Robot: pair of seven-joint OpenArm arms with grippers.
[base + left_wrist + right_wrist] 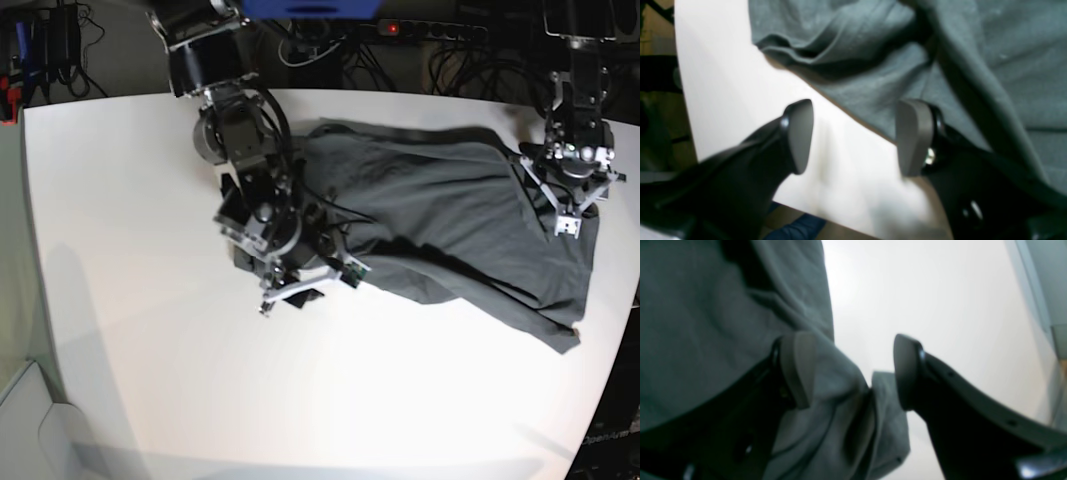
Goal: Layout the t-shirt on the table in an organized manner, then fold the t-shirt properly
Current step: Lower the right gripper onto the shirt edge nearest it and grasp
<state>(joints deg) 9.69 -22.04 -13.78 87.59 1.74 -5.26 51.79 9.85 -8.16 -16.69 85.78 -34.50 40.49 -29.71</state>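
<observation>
The t-shirt (pixel 450 225) lay rumpled across the far right of the table (pixel 150 380) — spread only partly, no fold begun. Both pincers stood spread, gripping nothing — the left gripper (pixel 853 136) at a cloth edge, the right gripper (pixel 853 370) astride a bunched corner.

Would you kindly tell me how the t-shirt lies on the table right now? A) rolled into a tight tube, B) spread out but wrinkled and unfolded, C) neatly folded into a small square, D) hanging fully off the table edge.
B: in the base view the t-shirt lies spread across the table with creases and bunched edges, not folded.
</observation>
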